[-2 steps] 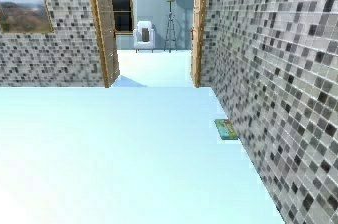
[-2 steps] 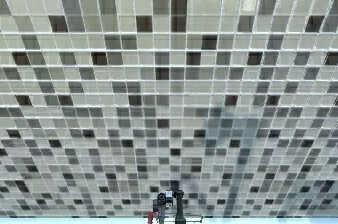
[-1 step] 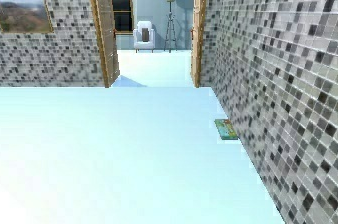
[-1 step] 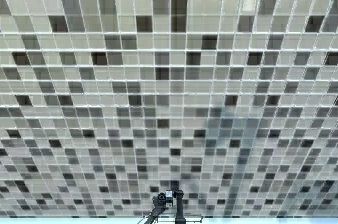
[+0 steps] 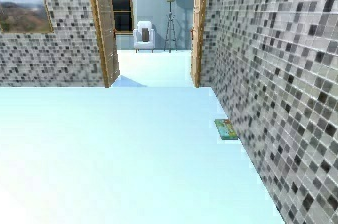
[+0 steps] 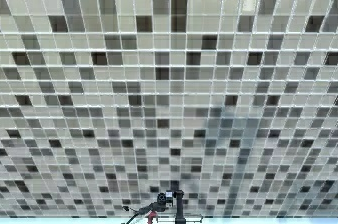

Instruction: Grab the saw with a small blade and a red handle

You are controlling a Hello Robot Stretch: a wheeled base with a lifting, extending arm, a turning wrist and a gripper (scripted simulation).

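Arm side view: your gripper (image 6: pixel 145 209) sits low against the tiled wall (image 6: pixel 167 90), with the arm (image 6: pixel 174 206) at the bottom edge; a small red bit (image 6: pixel 149 215) shows at the fingers, too small to call a saw; you cannot tell whether anything is gripped. Forward view: pale floor (image 5: pixel 97 150); wooden-framed doorway (image 5: pixel 155 50) ahead, white chair (image 5: pixel 145 37) beyond it; flat greenish object (image 5: pixel 225 129) on the floor by the wall at the forward view's right.

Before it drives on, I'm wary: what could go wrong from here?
The gripper seems close to the tiled wall; turning could scrape it. I cannot tell whether the reddish bit beside it is held; it might drop. Driving ahead could run over the green flat thing.
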